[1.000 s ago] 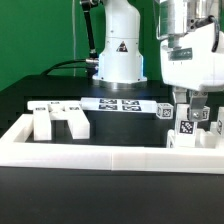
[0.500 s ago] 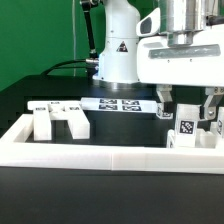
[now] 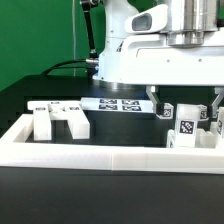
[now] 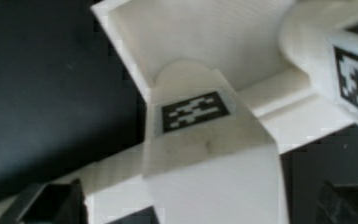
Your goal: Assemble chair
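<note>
Hidden or cut off: pincer (image 3: pixel 184 102) body cropped by the frame's top edge; chair cluster (image 3: pixel 186 128) at right runs off the right edge, its foot behind the border rail (image 3: pixel 110 158); piece count there unclear.
Wrist view: blurred close-up of white chair slab (image 4: pixel 202 150); second tag cropped.
Pincer: fingers (image 3: pixel 153 100) wide apart, holding nothing, above the right cluster.
Counts: one pincer; one two-legged chair piece (image 3: pixel 58 120) at left; one marker board (image 3: pixel 120 104) at centre on the black surface (image 3: pixel 120 138).
</note>
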Motion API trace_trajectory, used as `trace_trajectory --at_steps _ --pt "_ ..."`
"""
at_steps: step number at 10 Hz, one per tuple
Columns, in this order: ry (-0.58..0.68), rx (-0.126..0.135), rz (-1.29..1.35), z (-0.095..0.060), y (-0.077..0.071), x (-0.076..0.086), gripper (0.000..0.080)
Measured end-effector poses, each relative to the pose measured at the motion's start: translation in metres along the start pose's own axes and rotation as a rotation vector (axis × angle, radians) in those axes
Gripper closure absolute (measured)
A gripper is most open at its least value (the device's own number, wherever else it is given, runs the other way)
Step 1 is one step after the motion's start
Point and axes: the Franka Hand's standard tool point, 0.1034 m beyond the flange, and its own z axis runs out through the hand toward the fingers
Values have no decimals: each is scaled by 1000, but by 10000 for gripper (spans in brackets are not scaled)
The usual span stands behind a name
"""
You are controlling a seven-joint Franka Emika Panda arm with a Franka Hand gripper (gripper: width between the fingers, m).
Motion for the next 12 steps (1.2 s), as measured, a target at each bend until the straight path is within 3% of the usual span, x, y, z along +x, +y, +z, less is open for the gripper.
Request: trace_trajectory --at_steps 4,7,8,9,10,12 --pt "1 -31 -324 2 2 -1 151" --pt "7 -31 -333 2 2 0 176" --pt "7 -31 -314 2 2 0 355" --pt "7 -31 -315 2 2 0 355" --pt "8 -29 -283 2 2 0 511" --pt "9 -27 -133 2 1 0 510"
